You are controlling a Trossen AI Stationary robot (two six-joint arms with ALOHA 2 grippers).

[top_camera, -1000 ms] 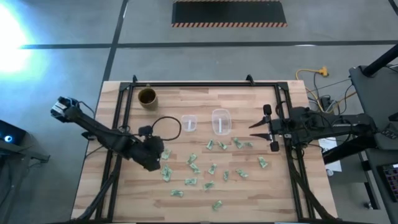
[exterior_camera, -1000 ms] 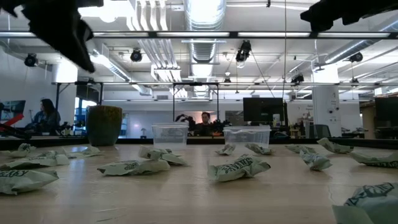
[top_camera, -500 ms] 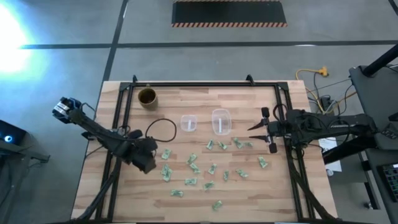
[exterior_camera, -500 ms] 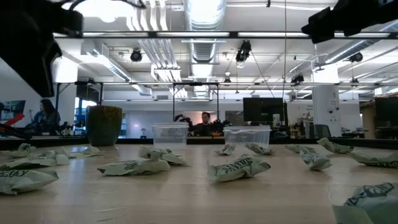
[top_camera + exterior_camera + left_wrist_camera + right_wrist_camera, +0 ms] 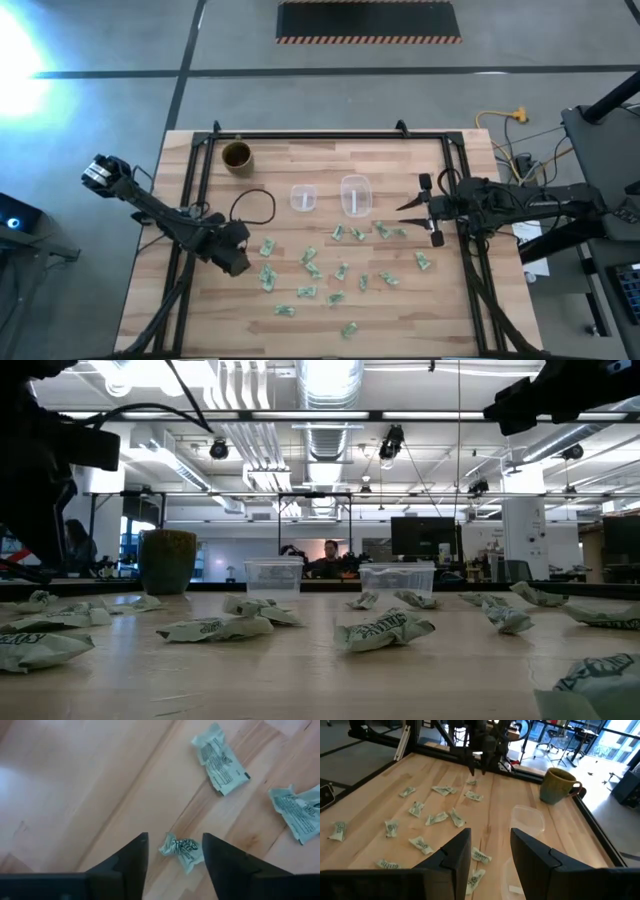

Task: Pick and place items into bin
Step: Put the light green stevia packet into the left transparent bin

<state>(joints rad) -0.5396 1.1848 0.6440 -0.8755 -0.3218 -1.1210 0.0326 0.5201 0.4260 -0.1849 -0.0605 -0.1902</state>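
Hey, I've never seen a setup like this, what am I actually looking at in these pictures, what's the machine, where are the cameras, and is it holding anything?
This is a robot with two dark arms at a wooden table. Each arm ends in a two-finger tool. One picture looks straight down from above, one looks level across the tabletop into the room behind, and one camera sits on each wrist, looking past that arm's fingers.

About twenty small green-and-white wrappers are scattered on the table. Beyond them stand two clear plastic tubs and a brown cup.

The left tool is open, low over the table, with one crumpled wrapper between its fingers, not gripped. The right tool hangs open near the table's right side, above the wrappers. Neither holds anything.
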